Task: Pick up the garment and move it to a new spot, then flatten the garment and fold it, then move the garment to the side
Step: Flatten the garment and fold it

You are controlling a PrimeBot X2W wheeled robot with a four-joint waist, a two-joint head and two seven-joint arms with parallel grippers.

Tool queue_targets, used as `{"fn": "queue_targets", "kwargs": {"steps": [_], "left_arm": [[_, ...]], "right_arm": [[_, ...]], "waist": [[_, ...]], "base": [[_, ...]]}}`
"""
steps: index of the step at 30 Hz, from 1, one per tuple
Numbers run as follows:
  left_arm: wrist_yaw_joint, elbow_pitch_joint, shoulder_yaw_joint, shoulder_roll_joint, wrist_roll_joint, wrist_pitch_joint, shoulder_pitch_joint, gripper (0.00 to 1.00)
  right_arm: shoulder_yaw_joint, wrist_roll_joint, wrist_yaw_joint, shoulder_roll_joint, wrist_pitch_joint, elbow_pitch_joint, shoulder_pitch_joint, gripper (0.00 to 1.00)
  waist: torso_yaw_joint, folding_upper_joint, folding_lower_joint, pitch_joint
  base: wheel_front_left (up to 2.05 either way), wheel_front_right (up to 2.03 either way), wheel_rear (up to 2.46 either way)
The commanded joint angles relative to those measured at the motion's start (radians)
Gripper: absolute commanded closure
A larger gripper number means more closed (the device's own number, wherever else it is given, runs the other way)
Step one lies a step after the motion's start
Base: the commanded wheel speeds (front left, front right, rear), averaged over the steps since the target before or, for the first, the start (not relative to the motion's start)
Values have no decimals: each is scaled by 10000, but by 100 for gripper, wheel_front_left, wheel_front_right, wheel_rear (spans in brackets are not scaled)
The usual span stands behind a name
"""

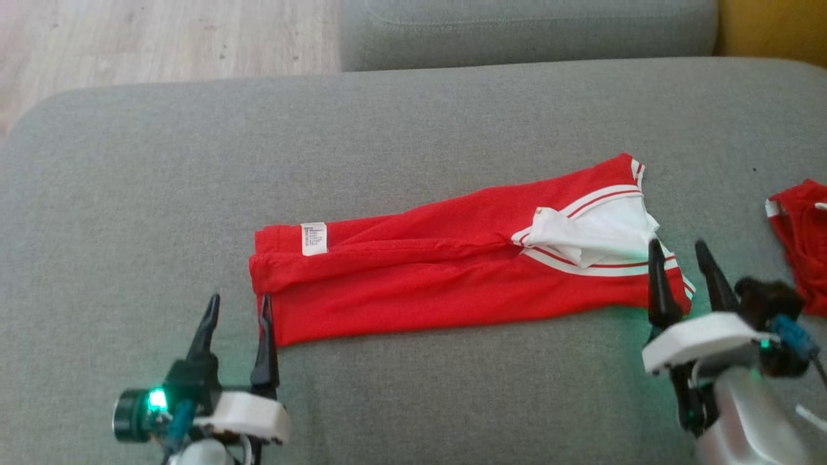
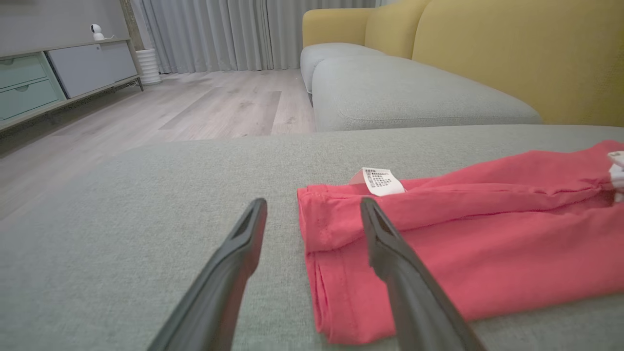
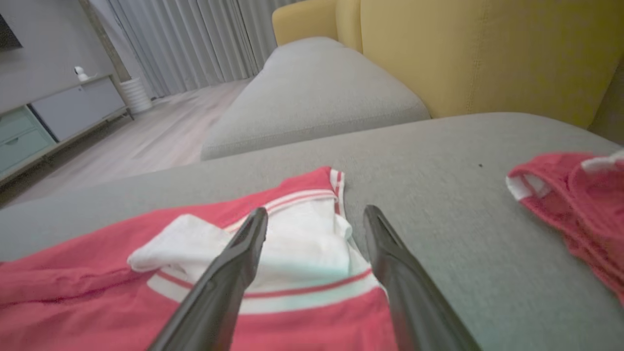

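A red garment (image 1: 439, 278) with white striped trim lies folded lengthwise into a long strip on the grey sofa cushion (image 1: 387, 129). A white care label (image 1: 314, 238) shows near its left end, and a white panel (image 1: 597, 236) near its right end. My left gripper (image 1: 236, 323) stands open at the garment's (image 2: 463, 243) left end, its right finger just over the corner. My right gripper (image 1: 681, 265) stands open at the right end, fingers straddling the striped corner of the garment (image 3: 302, 253). Neither holds anything.
A second red garment (image 1: 801, 232) with white trim lies at the cushion's right edge, also seen from the right wrist as red cloth (image 3: 580, 204). Another grey cushion (image 1: 530, 29) and yellow backrest (image 3: 477, 48) lie beyond. Wooden floor (image 1: 161, 39) is at the far left.
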Motion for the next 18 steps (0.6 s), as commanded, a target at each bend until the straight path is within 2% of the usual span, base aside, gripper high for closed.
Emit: {"fn": "queue_targets", "kwargs": {"steps": [1, 6, 11, 14, 18], "left_arm": [[-41, -490, 328, -24, 94, -64, -23, 0], [-138, -574, 231, -112, 65, -64, 196, 0], [-232, -513, 25, -151, 18, -64, 65, 0], [-601, -384, -351, -158, -442, -64, -92, 0], [-542, -281, -593, -159, -570, -64, -235, 0]], "right_arm": [[49, -190, -7, 90, -95, -151, -110, 0], [-70, -412, -7, 182, -95, 91, -175, 0], [-202, -689, -7, 45, -95, 733, -937, 0], [-218, -1008, -7, -112, -70, 1858, -1781, 0], [-529, -1590, -7, -372, -39, 3105, -2487, 0]], "waist": [[60, -1, 2, -39], [136, -1, 2, 99], [277, -1, 2, 487], [442, -1, 2, 742], [638, -1, 2, 966]], "base": [[0, 0, 0], [0, 0, 0], [0, 0, 0], [0, 0, 0], [0, 0, 0]]}}
